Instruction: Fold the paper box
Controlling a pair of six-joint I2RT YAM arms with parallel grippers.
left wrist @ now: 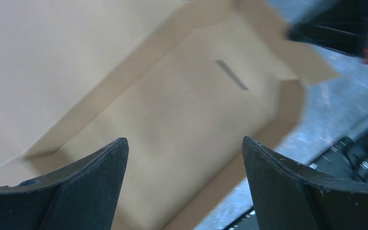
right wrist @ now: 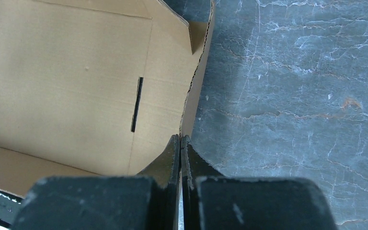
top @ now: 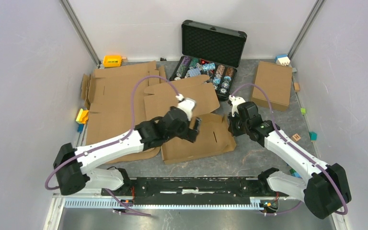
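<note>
The paper box (top: 211,141) lies half-formed in the middle of the table, brown cardboard with a slot in its floor (left wrist: 191,105) and a raised right side wall (right wrist: 191,96). My left gripper (top: 194,128) hovers over the box's floor. Its jaws (left wrist: 184,140) stand wide open with nothing between them. My right gripper (top: 231,125) is at the box's right edge. Its fingers (right wrist: 180,139) are shut on the top of the side wall, one finger inside the box and one outside over the grey table.
Flat cardboard sheets (top: 117,96) lie at the left, partly under the box. An open black case (top: 211,52) with coloured chips stands at the back. A folded cardboard box (top: 273,84) sits back right. Small coloured blocks (top: 81,116) dot the table's edges.
</note>
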